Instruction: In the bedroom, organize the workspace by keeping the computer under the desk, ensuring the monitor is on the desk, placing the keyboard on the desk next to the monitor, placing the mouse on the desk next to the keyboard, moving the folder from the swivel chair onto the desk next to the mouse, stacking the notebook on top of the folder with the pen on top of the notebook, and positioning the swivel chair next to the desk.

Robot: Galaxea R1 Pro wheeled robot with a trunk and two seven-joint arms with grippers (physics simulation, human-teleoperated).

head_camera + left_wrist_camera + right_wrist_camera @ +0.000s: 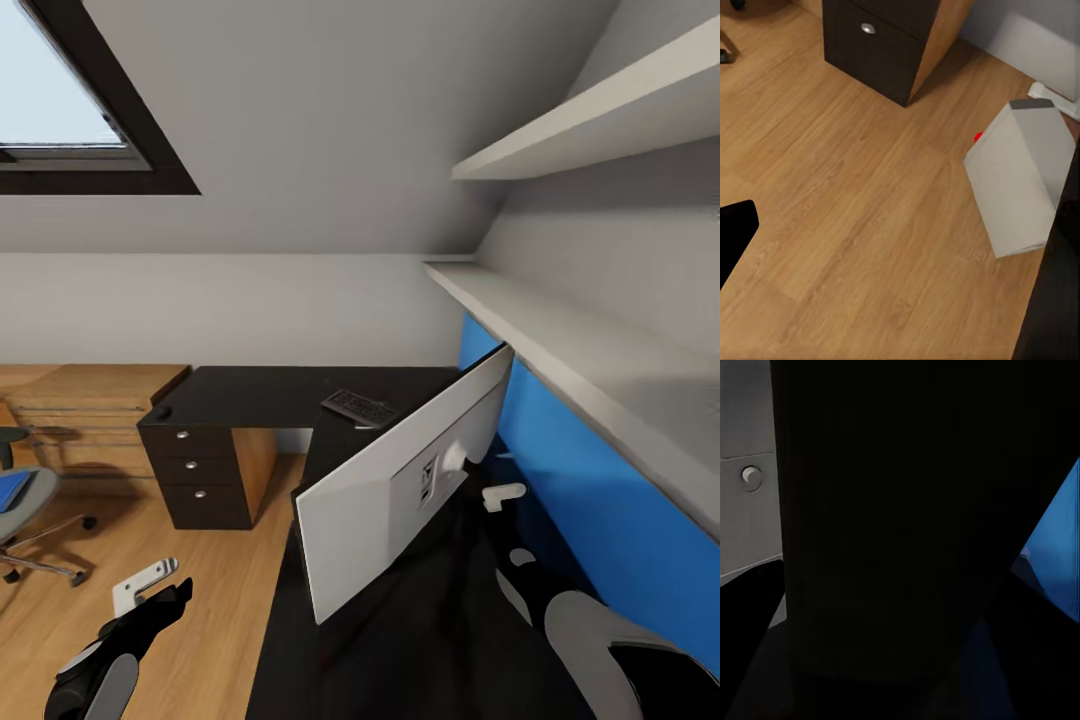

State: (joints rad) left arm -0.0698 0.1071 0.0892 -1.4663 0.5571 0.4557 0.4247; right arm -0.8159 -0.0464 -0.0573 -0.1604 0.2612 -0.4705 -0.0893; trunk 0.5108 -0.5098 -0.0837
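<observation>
Step in hand: setting the monitor [400, 490] right on the desk [270, 395] — I judge this from my right arm reaching in behind it.
Monitor: on the black desktop, its pale grey back facing me, tilted, running diagonally toward the blue back panel [600, 500].
Right claw [503, 494]: its black fingers sit just beside the monitor's stand at the back; I cannot tell whether it is clenched on anything or released, as my right wrist camera is nearly all dark.
Left claw [145, 585]: hangs over the wood floor [210, 600] beside the desk's near edge, released, grasping nothing.
Keyboard [358, 407]: lies on the desktop near the inner corner of the L, beyond the monitor.
Computer [1020, 180]: light grey tower on the floor at the desk's edge, leaning, red dot showing.
Swivel chair [20, 500]: well apart from the desk, something flat and blue on its seat.
Next move: likely 1 careful turn of the monitor so it stands upright — slow, or it may topple.
</observation>
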